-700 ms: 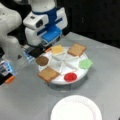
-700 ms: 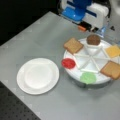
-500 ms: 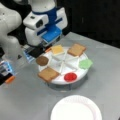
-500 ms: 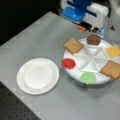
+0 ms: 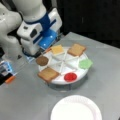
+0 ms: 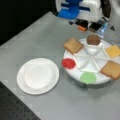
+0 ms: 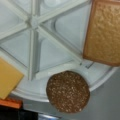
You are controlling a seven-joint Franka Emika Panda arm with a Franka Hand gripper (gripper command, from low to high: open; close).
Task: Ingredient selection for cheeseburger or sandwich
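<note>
Just below the tool (image 5: 43,48), state untellable, the patty (image 7: 68,91) looked light and stiff; best gripped across its edges.

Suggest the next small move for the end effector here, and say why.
Probably a short descent toward the dark-brown patty. It sits nearest below the wrist camera, at the divided tray's rim, beside the cheese. The white paper plate holds nothing, so no ingredient looks picked. The end effector itself is visible in both front views.

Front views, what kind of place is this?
Probably a robot lab bench, not a kitchen: a grey table, a sectioned tray of toy food and a paper plate, against black backdrop.
</note>
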